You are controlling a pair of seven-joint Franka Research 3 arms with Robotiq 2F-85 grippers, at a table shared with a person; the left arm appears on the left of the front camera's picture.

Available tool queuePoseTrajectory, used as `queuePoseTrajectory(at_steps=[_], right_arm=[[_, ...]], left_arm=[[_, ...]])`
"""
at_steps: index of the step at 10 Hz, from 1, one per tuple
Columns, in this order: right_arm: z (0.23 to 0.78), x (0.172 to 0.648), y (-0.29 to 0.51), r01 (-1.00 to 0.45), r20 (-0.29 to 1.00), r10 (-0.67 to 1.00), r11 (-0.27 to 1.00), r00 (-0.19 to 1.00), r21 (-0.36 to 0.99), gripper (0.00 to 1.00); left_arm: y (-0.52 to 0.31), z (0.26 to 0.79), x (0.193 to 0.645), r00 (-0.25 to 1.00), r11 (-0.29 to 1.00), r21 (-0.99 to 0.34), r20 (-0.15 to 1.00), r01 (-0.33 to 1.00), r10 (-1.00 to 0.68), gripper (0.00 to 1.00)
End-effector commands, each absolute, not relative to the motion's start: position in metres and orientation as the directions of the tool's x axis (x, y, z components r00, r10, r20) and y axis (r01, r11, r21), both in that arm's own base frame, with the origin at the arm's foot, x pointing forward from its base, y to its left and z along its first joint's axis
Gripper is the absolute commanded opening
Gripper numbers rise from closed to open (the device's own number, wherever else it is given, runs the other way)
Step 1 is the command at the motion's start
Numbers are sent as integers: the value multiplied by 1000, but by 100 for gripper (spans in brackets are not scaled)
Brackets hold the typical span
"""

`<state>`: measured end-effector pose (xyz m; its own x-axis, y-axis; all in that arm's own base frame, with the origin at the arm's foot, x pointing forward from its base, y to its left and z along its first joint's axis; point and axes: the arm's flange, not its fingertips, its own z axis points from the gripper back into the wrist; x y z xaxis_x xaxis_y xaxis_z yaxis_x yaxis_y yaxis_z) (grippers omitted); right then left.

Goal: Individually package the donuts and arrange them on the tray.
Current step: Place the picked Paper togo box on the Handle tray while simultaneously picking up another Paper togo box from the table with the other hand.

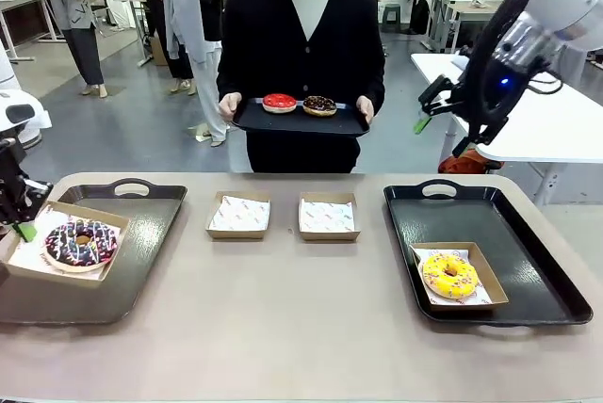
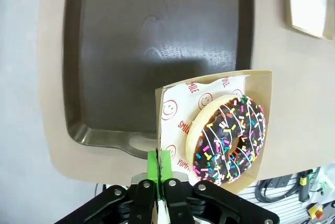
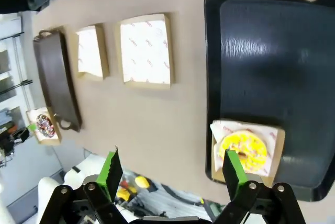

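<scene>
Clenched at the bottom of its own wrist view, the left claw (image 2: 158,164) has its green pads pinched on the near edge of a paper-lined carton (image 2: 251,85). The dark sprinkled donut (image 2: 230,137) sits in that carton, just beyond the fingertips and off to one side of them. The carton's long side runs away from the claw. It overlaps the handle corner of the left tray (image 2: 157,51), and I cannot tell whether it rests there or hangs above it.

Straight ahead of the fingertips lies the tray's bare dark floor. That is the relation the coming move seems to turn on: the load likely has to travel forward from the claw, inward over the rim, to land fully on the tray.

Farther out on the counter (image 1: 283,328) stand two empty cartons (image 1: 238,215), well apart from this claw.

The right claw (image 3: 172,169) is released, jaws spread wide and holding nothing, high above the counter. The yellow donut (image 3: 242,150) lies below and beyond it, boxed at a corner of the right tray (image 3: 272,51).

Across the counter a person holds a serving tray (image 1: 300,120) with the red donut (image 1: 279,102) and the chocolate donut (image 1: 319,104), unboxed and far from both claws.
</scene>
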<state>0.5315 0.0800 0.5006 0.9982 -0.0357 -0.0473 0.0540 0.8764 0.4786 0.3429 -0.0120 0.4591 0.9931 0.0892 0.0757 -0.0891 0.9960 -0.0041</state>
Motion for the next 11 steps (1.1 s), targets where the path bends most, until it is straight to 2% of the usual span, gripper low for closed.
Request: queuePoseTrajectory(at_steps=[1,4,5,11], right_arm=[[488,543,99,91,-20,-91,904,996,417,100],[474,545,122,92,-40,-83,902,996,422,100],[469,544,117,84,-57,-66,894,996,440,100],[477,544,120,65,-30,-57,897,998,437,100]], left_arm=[[-10,448,348,992,993,42,66,-108,105,1],[-4,440,351,992,990,72,44,-120,117,1],[-9,443,349,995,995,31,33,-94,93,1],[-9,443,349,995,995,31,33,-94,93,1]])
